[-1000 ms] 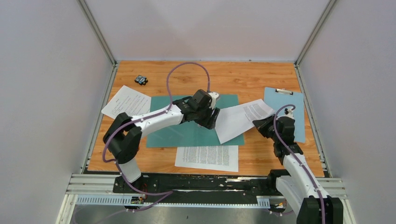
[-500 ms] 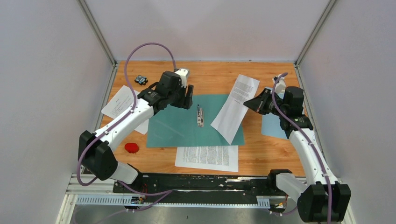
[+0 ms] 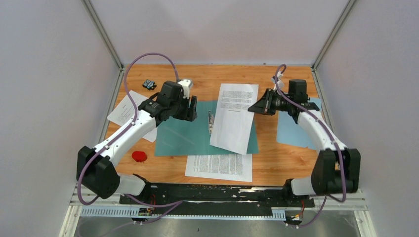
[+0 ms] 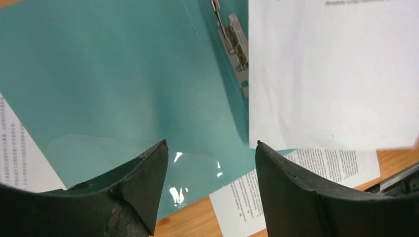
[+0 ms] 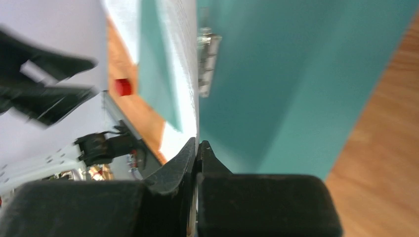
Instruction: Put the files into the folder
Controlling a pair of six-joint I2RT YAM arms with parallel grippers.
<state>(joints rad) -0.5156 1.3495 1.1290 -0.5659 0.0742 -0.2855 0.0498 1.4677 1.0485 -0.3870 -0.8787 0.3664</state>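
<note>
Tabletop (image 3: 237, 74) bears one folder (image 3: 183, 138), three files (image 3: 232, 118); right claw (image 5: 197, 145) pinches one, left claw (image 4: 211, 148) gapes.

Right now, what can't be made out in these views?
- Held sheet: print too small in the top view; edge-on and blurred at the right wrist.
- Folder: right cover mostly hidden under that sheet, top view.
- Clipboard: far end hidden behind the right arm, top view.
- Small dark object, far left: too small to identify.
</note>
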